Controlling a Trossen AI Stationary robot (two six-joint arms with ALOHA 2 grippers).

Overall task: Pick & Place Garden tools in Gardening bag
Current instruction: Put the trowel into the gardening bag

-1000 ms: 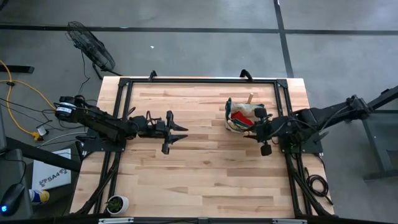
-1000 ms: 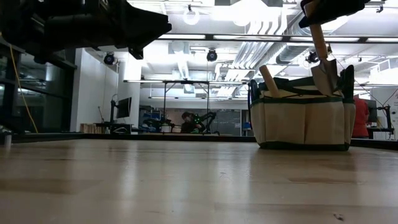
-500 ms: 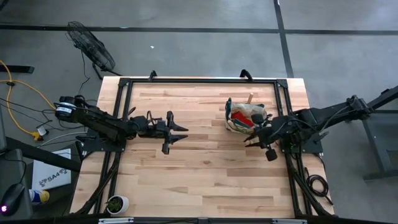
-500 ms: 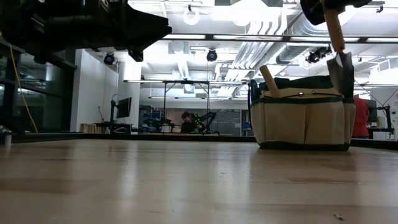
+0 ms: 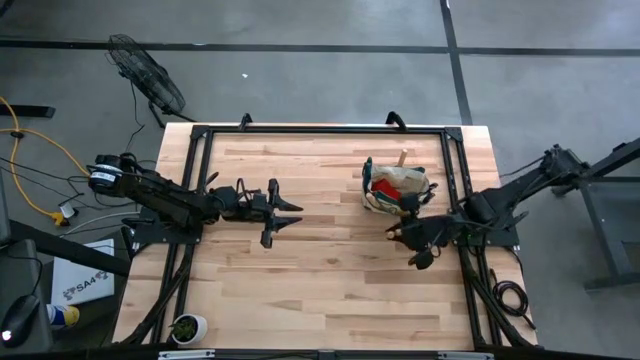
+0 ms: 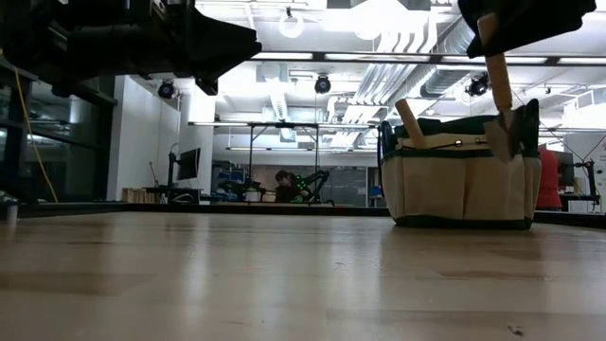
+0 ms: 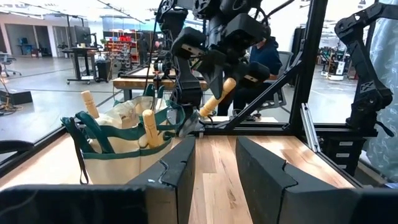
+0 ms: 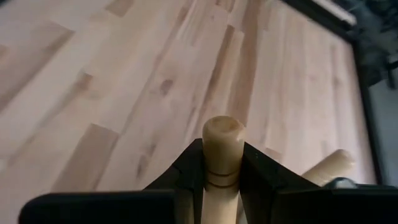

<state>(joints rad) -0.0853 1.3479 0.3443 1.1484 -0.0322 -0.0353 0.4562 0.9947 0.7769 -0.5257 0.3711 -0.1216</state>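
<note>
The beige gardening bag [image 5: 393,187] with green trim stands at the table's right far part, and wooden handles [image 6: 410,121] and a red item [image 5: 384,187] stick out of it. My right gripper [image 5: 410,234] is just on the bag's near side, shut on a wooden-handled trowel [image 6: 498,95]. The trowel's metal blade [image 6: 502,138] hangs in front of the bag's upper edge. My left gripper [image 5: 287,212] waits at the table's middle left, level, open with nothing between its fingers [image 7: 180,174]. My right gripper pinches the trowel's wooden handle [image 8: 222,142] between its two fingers, close to its rounded free end, which pokes out past the fingertips. The fingers lie across the handle, slanting down. The trowel hangs tilted below the gripper, blade down [image 7: 189,126], clear of the table.
A black metal frame [image 5: 320,130] runs around the tabletop's edges. A small white pot with a plant [image 5: 187,327] stands at the near left corner. Bare wood [image 5: 330,280] stretches between the arms and toward the near edge.
My right gripper has gone toward the table's near edge and down a little, rolling slightly, with the trowel still in its hold. The blade swung and now hangs lower, in front of the bag's upper edge.
</note>
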